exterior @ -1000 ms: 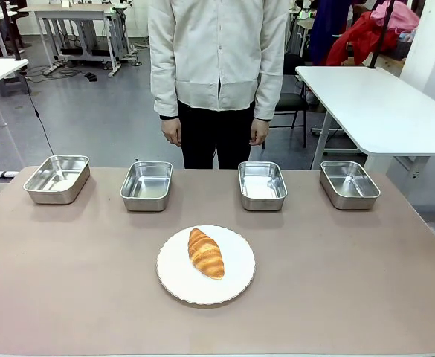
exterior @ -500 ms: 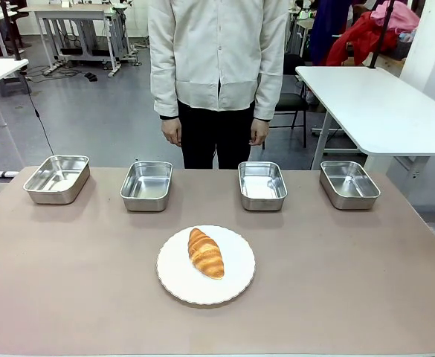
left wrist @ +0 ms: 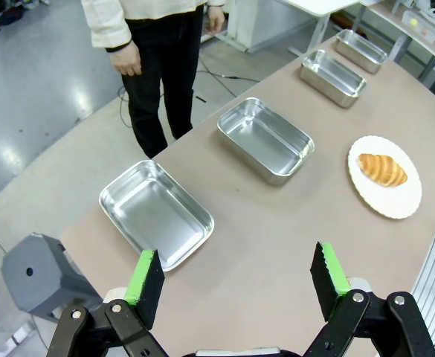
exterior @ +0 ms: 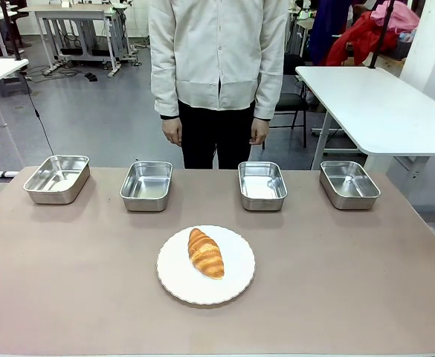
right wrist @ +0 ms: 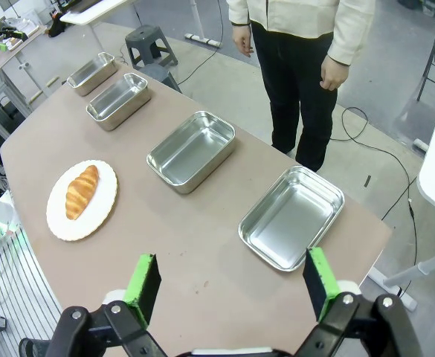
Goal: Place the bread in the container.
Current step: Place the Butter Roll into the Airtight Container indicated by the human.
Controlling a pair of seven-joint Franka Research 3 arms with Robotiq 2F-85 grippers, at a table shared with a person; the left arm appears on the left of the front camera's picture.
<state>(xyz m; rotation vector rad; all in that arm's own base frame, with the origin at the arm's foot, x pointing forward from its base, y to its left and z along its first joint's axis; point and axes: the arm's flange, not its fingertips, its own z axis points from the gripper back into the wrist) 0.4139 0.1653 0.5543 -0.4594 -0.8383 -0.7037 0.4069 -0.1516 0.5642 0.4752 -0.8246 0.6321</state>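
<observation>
Bright, even overhead light; soft shadows by the pans (exterior: 146, 186), steel glinting; wrist views curve at edges.

The front camera sits above the near edge of the bench (exterior: 68, 297), centred, facing 12 o'clock toward the person (exterior: 217, 59) standing at the far side, and takes in the whole top at middling range. The left wrist camera hangs high off the bench's left end, looking down past the left claw (left wrist: 236, 260), with the row of steel pans (left wrist: 265, 139) receding toward 1 o'clock. The right wrist camera does the same from the right end, above the right claw (right wrist: 230, 260), with the pans receding toward 10 o'clock. All three views share the pans, the plate (exterior: 236, 281), the bread (exterior: 206, 253) and the person.
</observation>
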